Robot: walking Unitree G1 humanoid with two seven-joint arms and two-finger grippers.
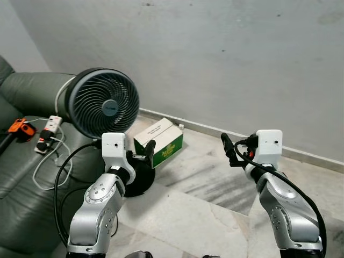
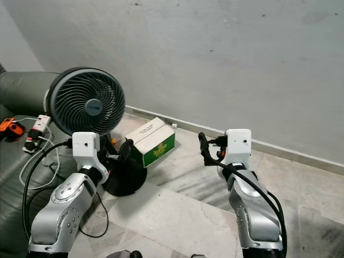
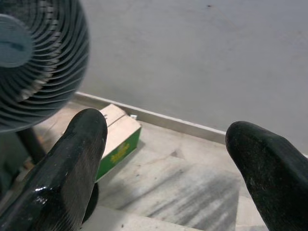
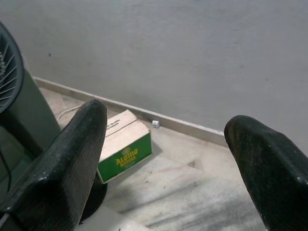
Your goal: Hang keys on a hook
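A home living room: dark sofa (image 1: 27,177), floor fan (image 1: 103,103), marble floor (image 1: 199,215).

The right gripper (image 4: 166,163) has its two black fingers (image 4: 65,168) spread wide apart, nothing between them. Past them lies a marbled floor (image 4: 192,192) that meets a grey wall (image 4: 168,53) along a pale skirting strip. A green and white cardboard box (image 4: 124,147) sits on the floor near the wall's foot, beside a dark fan (image 4: 9,72) and its stand.

Fan (image 1: 105,102) base partly hidden behind left gripper (image 1: 144,156)
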